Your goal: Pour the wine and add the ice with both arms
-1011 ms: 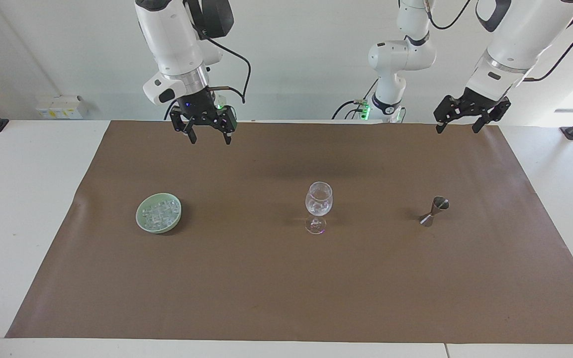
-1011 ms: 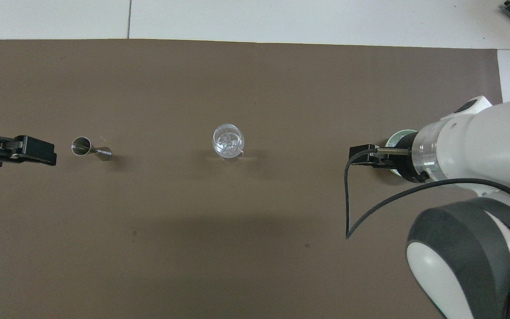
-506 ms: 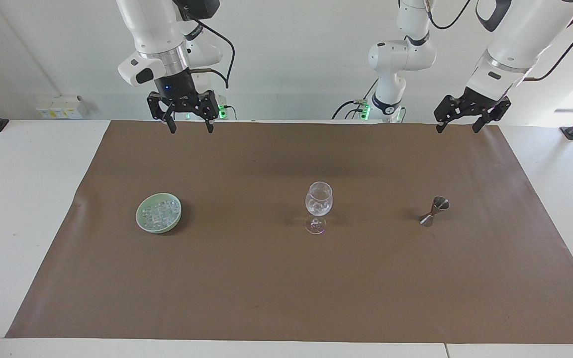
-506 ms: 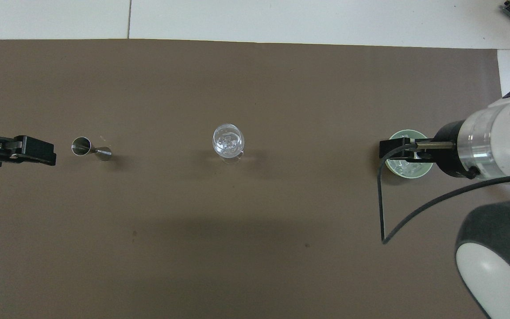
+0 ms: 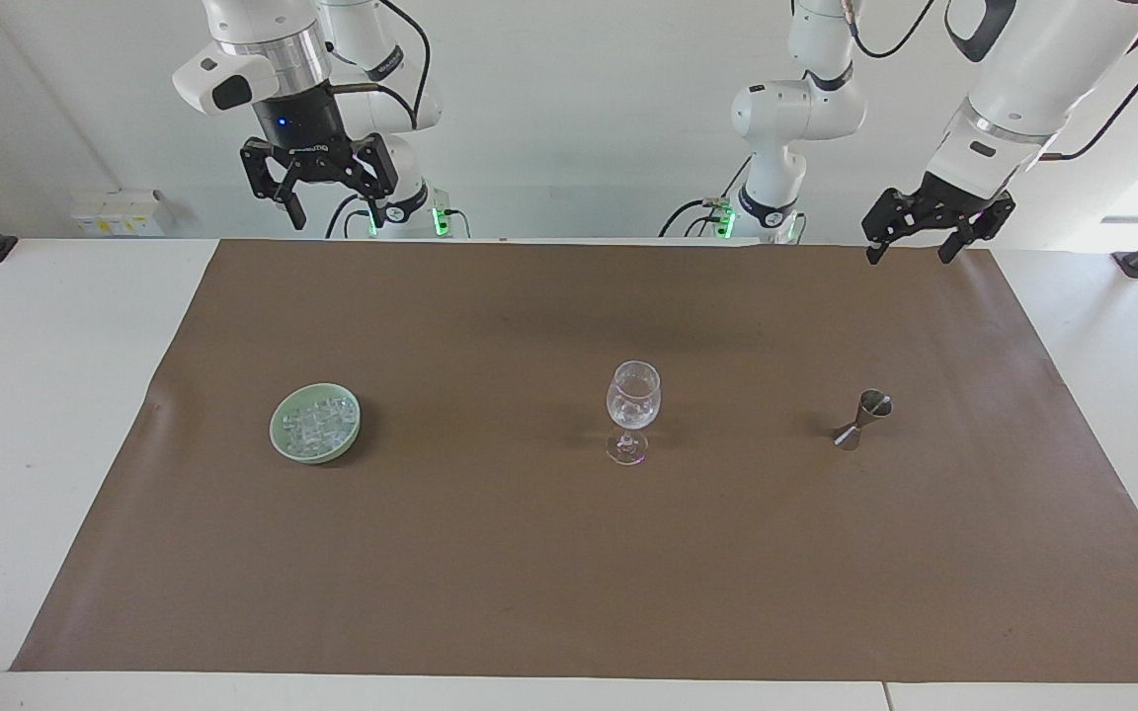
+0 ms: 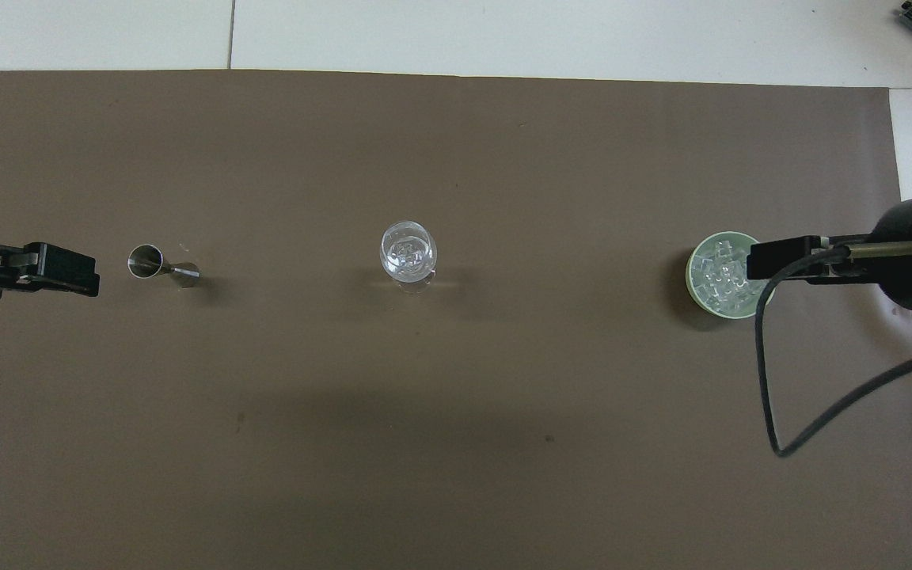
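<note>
Ice (image 5: 316, 427) in green bowl (image 5: 278, 446), both hands raised, open.

Matt brown paper sheet (image 5: 569, 573), clear glossy wine glass (image 5: 632, 400), shiny metal jigger (image 5: 863, 419).

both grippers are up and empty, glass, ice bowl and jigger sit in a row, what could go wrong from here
1. The wine glass stands on a thin stem, so a sideways nudge could tip it.
2. The ice cubes are small and glassy; they may slip from the right gripper when it picks them up.
3. The jigger is narrow; the open left gripper could topple it.
</note>
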Available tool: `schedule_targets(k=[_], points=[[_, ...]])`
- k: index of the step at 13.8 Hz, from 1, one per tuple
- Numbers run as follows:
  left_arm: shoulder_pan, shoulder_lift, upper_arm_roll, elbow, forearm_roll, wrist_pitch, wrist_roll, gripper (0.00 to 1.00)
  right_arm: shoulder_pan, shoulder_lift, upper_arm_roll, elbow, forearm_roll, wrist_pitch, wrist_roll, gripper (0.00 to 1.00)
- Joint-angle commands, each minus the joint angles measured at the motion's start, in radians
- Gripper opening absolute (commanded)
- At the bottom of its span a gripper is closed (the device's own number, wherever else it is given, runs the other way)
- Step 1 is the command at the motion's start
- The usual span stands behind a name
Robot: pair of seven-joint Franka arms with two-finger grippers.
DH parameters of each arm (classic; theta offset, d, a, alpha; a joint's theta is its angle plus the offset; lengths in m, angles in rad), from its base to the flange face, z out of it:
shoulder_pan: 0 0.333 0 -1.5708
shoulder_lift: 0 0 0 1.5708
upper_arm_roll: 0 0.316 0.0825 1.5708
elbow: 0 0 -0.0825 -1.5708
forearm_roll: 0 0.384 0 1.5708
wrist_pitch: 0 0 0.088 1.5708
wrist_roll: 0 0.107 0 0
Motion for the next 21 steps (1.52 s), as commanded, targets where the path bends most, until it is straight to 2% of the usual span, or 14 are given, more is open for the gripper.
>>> schedule_targets(k=[1,9,21], points=[[-0.001,-0.019,0.013,-0.011,0.019,-0.012,0.0,1.0,-0.014,0.044,0.012,0.06,-0.028,-0.041,-0.06,1.0],[-0.001,-0.019,0.014,-0.011,0.019,-0.012,0.0,1.0,-0.034,-0.009,0.012,-0.052,-0.017,-0.051,-0.148,1.0],[-0.001,-0.019,0.014,-0.011,0.019,-0.012,0.0,1.0,-0.056,-0.009,0.01,-0.055,-0.011,-0.05,-0.145,1.0]])
